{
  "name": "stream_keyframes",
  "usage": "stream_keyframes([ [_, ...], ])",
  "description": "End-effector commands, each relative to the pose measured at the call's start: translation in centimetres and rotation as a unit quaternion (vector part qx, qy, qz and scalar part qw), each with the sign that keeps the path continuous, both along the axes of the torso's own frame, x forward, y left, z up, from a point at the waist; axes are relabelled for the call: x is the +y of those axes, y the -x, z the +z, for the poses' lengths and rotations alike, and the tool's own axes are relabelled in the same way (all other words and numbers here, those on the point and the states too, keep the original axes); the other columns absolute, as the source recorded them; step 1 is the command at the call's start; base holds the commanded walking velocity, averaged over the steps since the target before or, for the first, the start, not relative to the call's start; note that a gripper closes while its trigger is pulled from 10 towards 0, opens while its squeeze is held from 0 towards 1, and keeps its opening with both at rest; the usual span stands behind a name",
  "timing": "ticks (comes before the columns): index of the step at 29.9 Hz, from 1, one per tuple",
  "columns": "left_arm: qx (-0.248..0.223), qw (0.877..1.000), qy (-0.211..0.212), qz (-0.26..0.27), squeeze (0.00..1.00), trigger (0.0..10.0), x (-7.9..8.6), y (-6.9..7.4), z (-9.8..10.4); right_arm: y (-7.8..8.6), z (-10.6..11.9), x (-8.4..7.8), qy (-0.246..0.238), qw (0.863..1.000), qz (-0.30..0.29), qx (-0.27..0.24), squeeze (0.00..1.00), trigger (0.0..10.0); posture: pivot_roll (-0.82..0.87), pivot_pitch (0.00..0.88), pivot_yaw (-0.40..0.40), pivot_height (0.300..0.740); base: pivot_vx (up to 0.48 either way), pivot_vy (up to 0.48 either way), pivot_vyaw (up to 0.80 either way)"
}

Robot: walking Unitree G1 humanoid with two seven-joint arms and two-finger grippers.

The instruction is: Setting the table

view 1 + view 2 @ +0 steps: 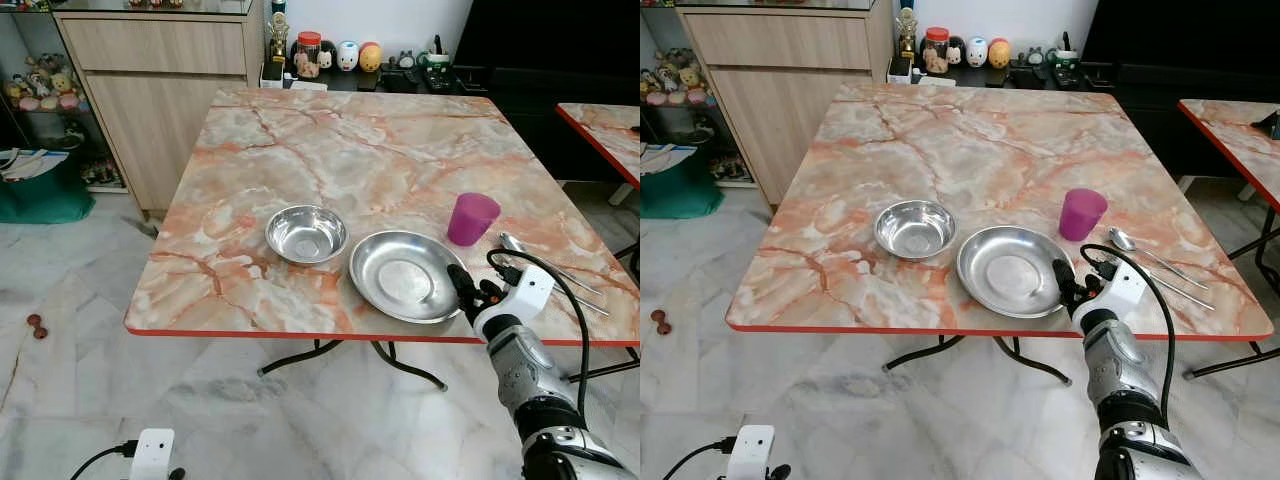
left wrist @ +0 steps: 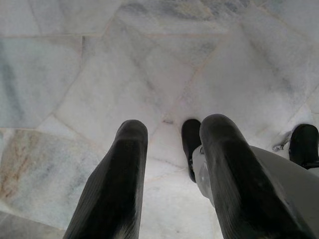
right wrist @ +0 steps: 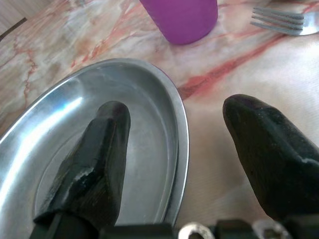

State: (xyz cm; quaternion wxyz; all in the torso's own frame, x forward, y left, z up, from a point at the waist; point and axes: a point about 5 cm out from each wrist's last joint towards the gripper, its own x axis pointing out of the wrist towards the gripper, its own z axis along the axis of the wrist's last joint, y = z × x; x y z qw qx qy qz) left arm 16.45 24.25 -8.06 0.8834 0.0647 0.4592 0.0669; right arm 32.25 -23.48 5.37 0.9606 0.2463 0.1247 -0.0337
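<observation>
From the head camera I have the marble table (image 1: pixel 330 150) square in front of me, with a small steel bowl (image 1: pixel 306 234) toward the near edge, a wider steel plate (image 1: pixel 405 275) just beside it on its right, and a purple cup (image 1: pixel 471 218) standing upright a little beyond the plate's far right rim. A spoon (image 1: pixel 1123 239) and a fork (image 1: pixel 1170 286) lie on the tabletop to the right of the plate. My right gripper (image 1: pixel 466 290) sits at the plate's right rim, low over the table. The left arm hangs idle near the floor, and in its wrist view the left gripper (image 2: pixel 172 137) hangs over pale marble floor tiles with its two fingers parted and nothing between them. In the right wrist view the fingers are spread wide and straddle the plate's rim: one fingertip (image 3: pixel 107 149) is over the plate's inside, the other over bare table outside it, and I see no contact with the rim yet. I judge I'm lining up a pinch on the plate. Next I'd need to close gently on the thin edge without sliding the plate into the bowl.
</observation>
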Motion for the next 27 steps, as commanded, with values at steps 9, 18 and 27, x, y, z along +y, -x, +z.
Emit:
stream_keyframes([
  [9,0.008,1.0,0.001,0.001,0.0,10.0,-0.3,0.4,-0.3,0.0,-0.4,0.1,-0.005,1.0,0.005,0.017,0.0,10.0,-0.01,0.0,-0.055,0.74,0.0,0.0,0.0],
  [18,0.008,1.0,-0.003,0.001,0.0,10.0,0.4,0.7,-0.2,-0.2,-0.5,0.6,-0.003,1.0,0.01,0.018,0.0,10.0,-0.01,0.0,-0.052,0.74,0.0,0.0,0.0],
  [27,0.008,1.0,-0.002,-0.004,0.0,10.0,0.2,0.6,-0.2,-0.6,-0.3,1.2,0.003,1.0,0.019,0.015,0.0,10.0,-0.01,0.0,-0.052,0.74,0.0,0.0,0.0],
])
